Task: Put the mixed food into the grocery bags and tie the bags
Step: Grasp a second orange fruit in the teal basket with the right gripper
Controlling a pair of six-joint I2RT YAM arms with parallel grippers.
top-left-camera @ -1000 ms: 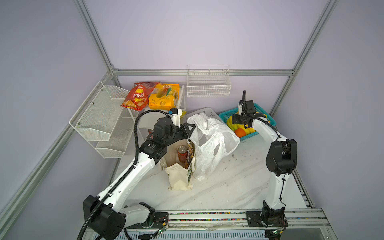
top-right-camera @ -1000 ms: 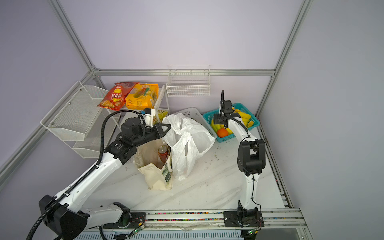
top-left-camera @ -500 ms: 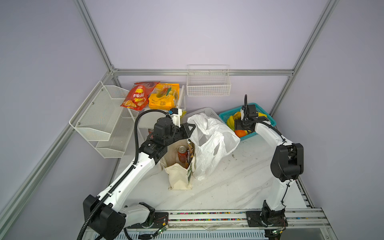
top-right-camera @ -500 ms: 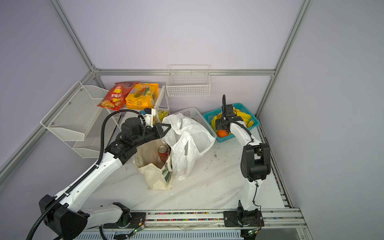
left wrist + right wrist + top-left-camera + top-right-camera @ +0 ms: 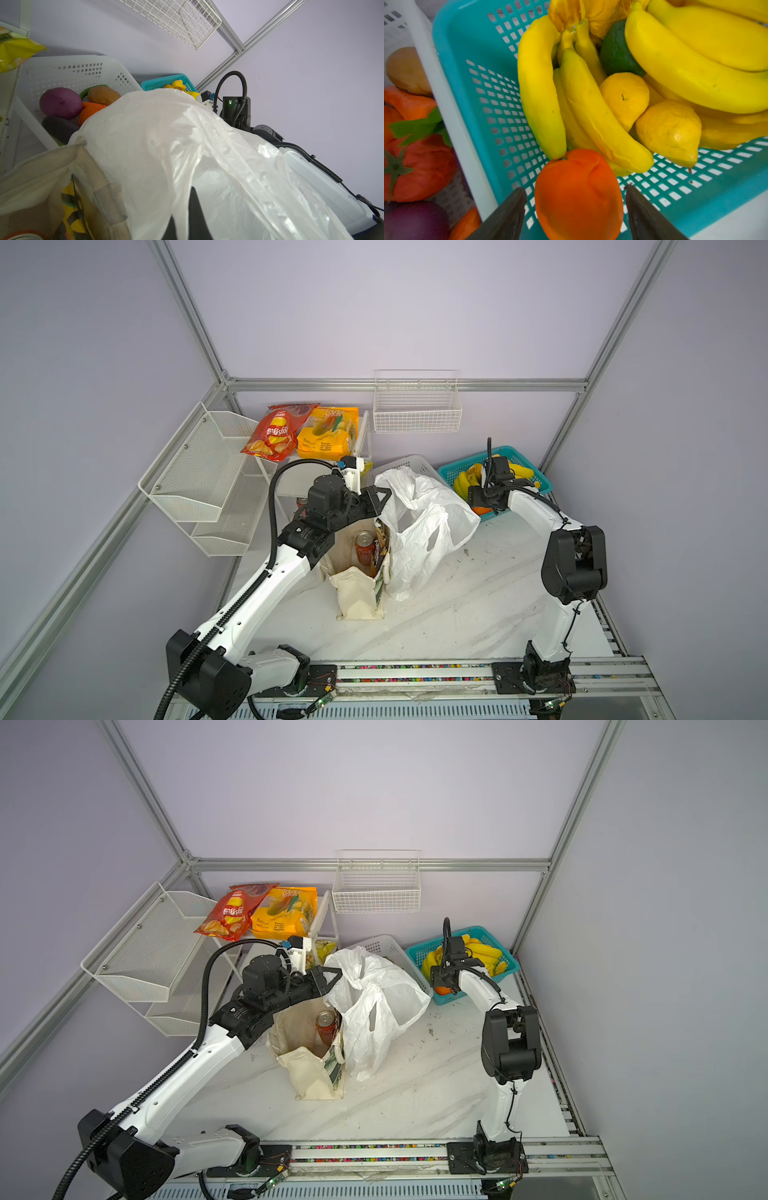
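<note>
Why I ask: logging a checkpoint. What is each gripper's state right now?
Left gripper: shut on the plastic carrier bag's rim.
Right gripper: open, straddling an orange in the teal basket, not gripping.

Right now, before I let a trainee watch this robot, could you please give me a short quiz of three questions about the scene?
1. True or false: the drink can lies outside the canvas tote.
2. The right claw stands open around which fruit in the teal basket? A banana, B orange, C lemon.
3. Fill the gap: the left claw is shut on the rim of the ____.
Key: 1 false, it stands inside the tote; 2 B; 3 white plastic bag.
</note>
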